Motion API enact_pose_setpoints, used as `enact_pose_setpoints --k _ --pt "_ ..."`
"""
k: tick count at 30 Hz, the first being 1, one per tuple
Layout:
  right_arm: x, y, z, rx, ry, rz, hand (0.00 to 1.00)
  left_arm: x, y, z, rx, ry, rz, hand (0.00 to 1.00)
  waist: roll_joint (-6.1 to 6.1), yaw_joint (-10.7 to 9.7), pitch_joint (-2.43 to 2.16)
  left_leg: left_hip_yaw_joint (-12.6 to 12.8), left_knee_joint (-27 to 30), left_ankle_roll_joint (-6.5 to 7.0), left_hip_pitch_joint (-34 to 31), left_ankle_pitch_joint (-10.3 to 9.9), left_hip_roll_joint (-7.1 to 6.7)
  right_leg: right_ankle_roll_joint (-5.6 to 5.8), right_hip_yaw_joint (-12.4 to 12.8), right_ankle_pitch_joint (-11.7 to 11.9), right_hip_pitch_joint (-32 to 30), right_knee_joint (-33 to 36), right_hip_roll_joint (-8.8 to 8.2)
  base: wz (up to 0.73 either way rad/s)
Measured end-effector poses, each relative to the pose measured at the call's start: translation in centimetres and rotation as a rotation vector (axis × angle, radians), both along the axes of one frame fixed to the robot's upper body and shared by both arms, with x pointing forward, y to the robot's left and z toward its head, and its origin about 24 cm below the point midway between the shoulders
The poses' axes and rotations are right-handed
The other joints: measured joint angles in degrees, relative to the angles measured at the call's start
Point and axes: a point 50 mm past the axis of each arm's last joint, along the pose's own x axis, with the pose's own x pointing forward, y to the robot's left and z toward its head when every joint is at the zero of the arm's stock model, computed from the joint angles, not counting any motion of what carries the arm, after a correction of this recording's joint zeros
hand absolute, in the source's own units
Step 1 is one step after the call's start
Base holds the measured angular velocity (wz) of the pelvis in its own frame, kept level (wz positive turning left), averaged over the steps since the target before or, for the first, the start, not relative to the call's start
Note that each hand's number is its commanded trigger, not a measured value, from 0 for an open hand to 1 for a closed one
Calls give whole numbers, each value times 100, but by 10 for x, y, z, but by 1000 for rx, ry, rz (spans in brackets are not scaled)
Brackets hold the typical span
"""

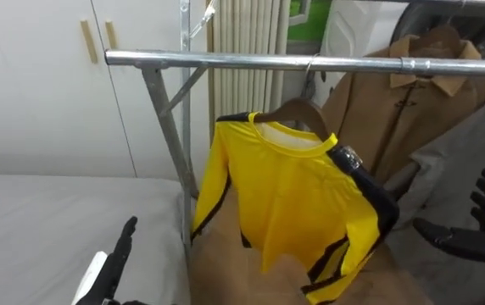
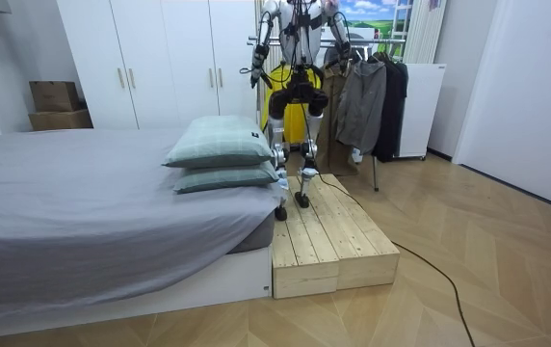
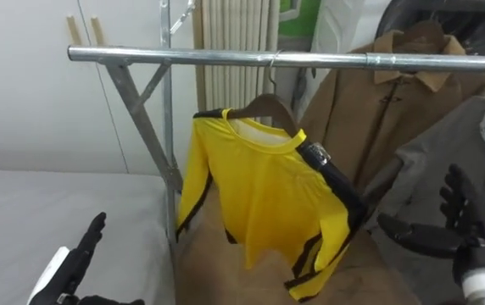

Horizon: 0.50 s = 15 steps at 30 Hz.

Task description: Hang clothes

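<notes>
A yellow shirt (image 1: 298, 199) with black sleeve stripes hangs on a wooden hanger (image 1: 298, 113), which is hooked over the metal rail (image 1: 225, 60) of the clothes rack. My left hand (image 1: 117, 263) is low at the left, open, fingers straight, holding nothing. To the right of the shirt, apart from it, my right hand (image 1: 471, 233) is open with spread fingers. In the room view I stand on a wooden platform (image 2: 333, 241) facing the rack, the yellow shirt (image 2: 280, 75) in front of me.
A brown coat (image 1: 408, 110) hangs behind the rail to the right of the shirt, and a grey garment hangs further right. The rack's slanted leg (image 1: 168, 127) stands at the left. A grey bed (image 1: 56, 229) lies lower left, with white wardrobes (image 1: 47, 85) behind.
</notes>
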Motion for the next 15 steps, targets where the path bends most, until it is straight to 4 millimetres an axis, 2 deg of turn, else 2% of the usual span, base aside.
enact_pose_setpoints --k 2,9,15 --pt "-7 8 -5 22 -2 9 0 -1 0 0 -1 2 0 0 42 -31 -2 165 3 0 14 0 18 -4 83 16 -18 -6 32 -21" --pt "-42 39 -47 108 128 58 0 2 -6 2 -40 -38 -9 0 189 -141 36 240 -5 0 43 0 26 -13 151 40 10 -28 55 -7" --pt "-52 71 -67 160 196 135 0 -2 -24 -7 -73 -8 -51 0 253 -199 42 235 -3 1 0 0 14 -3 220 47 -60 -16 66 -7"
